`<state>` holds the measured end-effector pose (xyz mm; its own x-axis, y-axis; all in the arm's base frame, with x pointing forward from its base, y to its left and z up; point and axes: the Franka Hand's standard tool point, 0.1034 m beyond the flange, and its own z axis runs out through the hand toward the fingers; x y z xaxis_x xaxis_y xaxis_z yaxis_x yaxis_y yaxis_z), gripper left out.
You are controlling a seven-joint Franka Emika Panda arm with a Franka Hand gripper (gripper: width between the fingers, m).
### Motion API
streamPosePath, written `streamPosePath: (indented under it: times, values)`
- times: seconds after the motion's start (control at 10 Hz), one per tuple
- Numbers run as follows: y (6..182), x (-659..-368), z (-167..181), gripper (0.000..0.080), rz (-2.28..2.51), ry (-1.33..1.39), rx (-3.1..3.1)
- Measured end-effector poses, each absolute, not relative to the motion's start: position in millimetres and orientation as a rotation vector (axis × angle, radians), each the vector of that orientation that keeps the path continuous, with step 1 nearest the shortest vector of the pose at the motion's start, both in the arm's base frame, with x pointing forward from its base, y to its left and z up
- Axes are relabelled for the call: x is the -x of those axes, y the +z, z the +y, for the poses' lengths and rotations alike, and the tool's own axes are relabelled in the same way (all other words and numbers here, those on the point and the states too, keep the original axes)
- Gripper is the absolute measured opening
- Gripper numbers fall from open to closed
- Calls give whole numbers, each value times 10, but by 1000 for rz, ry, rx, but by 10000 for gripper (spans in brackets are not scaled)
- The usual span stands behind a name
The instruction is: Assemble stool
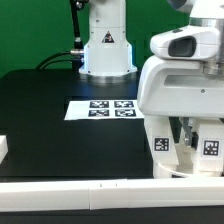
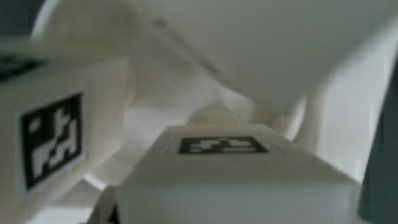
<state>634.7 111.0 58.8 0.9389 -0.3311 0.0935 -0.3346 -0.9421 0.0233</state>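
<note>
Desk: black, marker board lay flat.
Tool: low among tagged legs; most likely gripping one.
Likely purpose: positioning a leg.

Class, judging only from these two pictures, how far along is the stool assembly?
Done: no finished stool shows, and how far the parts are joined cannot be told. In hand: the gripper is down among tagged white stool parts at the table's front edge; it most likely grips one, the tagged leg that fills the wrist view. Left: the remaining assembly.
</note>
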Motion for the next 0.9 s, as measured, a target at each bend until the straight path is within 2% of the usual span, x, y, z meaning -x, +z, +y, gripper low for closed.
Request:
streamPosePath:
  times: [0.2, 0.6, 0.9]
  values:
    - [584, -6364, 1112, 327, -1011, 126, -3009]
    - [577, -6355, 1139, 327, -1397, 116, -2862]
    - [566, -6347, 1174, 327, -2209, 115, -2392]
